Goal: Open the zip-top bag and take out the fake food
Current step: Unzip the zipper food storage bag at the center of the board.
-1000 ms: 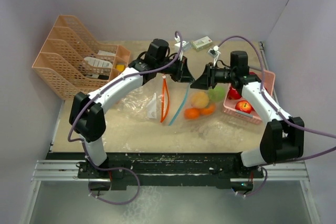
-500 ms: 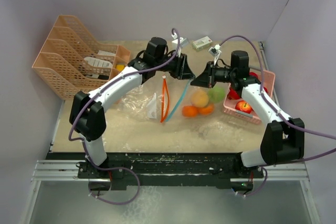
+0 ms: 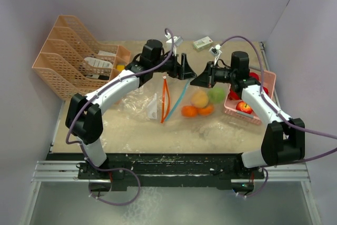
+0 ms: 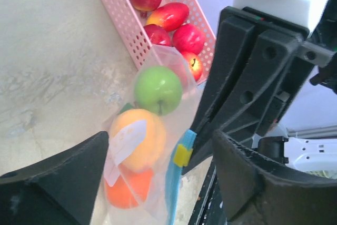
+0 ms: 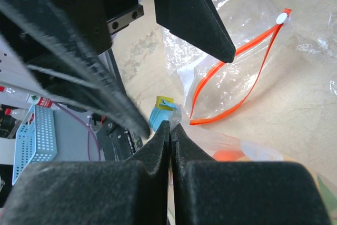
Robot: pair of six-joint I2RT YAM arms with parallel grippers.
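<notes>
Pinching the top edge of the clear zip-top plastic bag (image 3: 196, 104), right by its blue zip strip (image 4: 175, 177) and small yellow slider (image 4: 182, 155), the right gripper (image 5: 169, 126) has its jaws pressed fully together on the film. The left gripper (image 3: 181, 71) hovers just beside it above the bag mouth, jaws spread wide, holding nothing. Fake food is inside the bag, low on the beige table (image 3: 131, 130): a glossy green plastic apple (image 4: 158, 89), a yellow-orange fruit, and two small oranges (image 3: 189, 111). Glossy red plastic apples (image 4: 188, 38) sit in the pink perforated plastic basket (image 4: 118, 11) just right of the bag. A second clear bag with an orange zip (image 3: 166, 101) lies left of it, and a peach plastic file rack (image 3: 58, 61) is at far left.
</notes>
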